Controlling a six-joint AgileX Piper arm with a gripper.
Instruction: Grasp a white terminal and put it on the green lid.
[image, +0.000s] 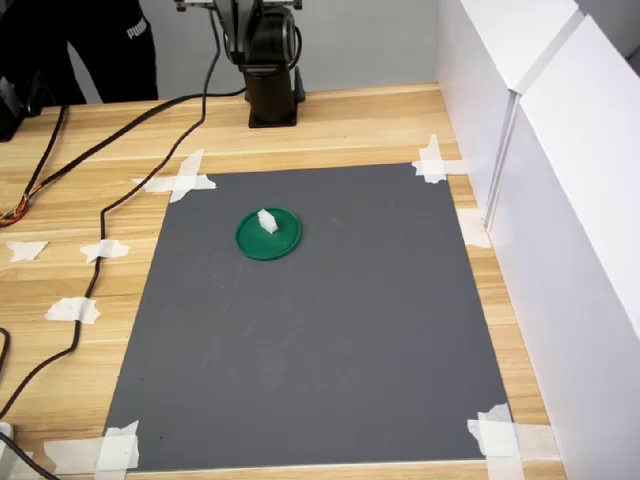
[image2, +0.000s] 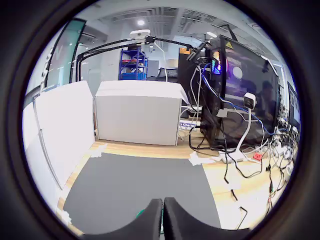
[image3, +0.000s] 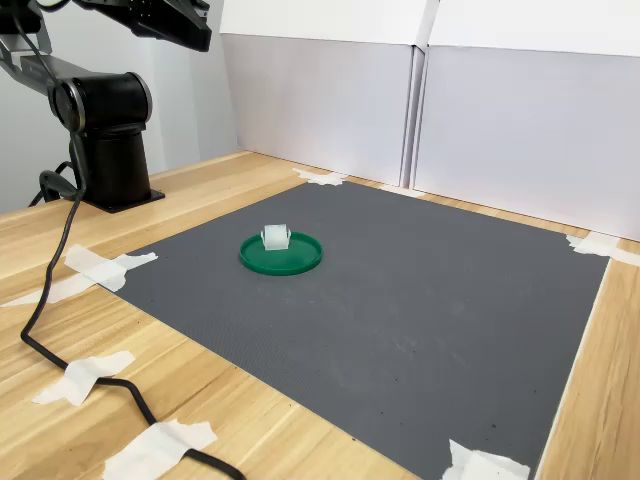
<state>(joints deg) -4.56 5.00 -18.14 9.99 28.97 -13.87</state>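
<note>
Starting at the first exterior view's left, you see a person's dark trouser leg at the counter's far edge, with white lettering that looks like "PUMA", cut off by the frame. Black cables (image: 110, 200) trail across the wooden counter (image: 350, 125), and scraps of white tape (image: 178, 180) pin the corners of the grey mat (image: 320, 340), presumably to keep it from sliding.

Moving right, the green lid (image: 268, 236) lies flat on the mat, and the white terminal (image: 267, 221) sits on it, a little off centre; the second exterior view shows the same, with the terminal inside the raised rim. Judged from that, your placement looks done.

The arm's base (image: 271, 70) stands behind the mat, well apart from the lid. In the wrist view your hand (image2: 162, 220) has its fingers pressed together with only a sliver between them, pinching nothing.

Further right, white panels (image: 560, 200) wall off the work area. A yellow warning sticker on the dark rack in the wrist view is too small to read.
</note>
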